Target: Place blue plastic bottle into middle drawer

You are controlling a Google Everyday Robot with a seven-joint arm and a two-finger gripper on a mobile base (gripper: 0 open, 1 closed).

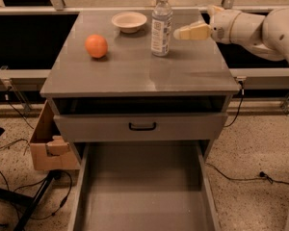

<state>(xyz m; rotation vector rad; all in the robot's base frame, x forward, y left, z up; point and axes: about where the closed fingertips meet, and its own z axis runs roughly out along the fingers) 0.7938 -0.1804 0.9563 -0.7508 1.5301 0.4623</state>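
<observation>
Blue plastic bottle [161,25] upright on the tabletop [135,73], tool [179,33] just beside it.

We note a bowl [129,21] near the bottle toward the view's left and an orange [96,45] farther left and nearer the front. The bottle stands toward the back edge, long axis vertical, white cap up. The tool reaches in from the view's right at label height, with a narrow gap to the bottle; we cannot tell whether it is apart or together. Below is a shut drawer front with a black handle [142,126]. Under it the middle drawer [144,191] is pulled out. A cardboard box [47,146] sits on the floor at left.
</observation>
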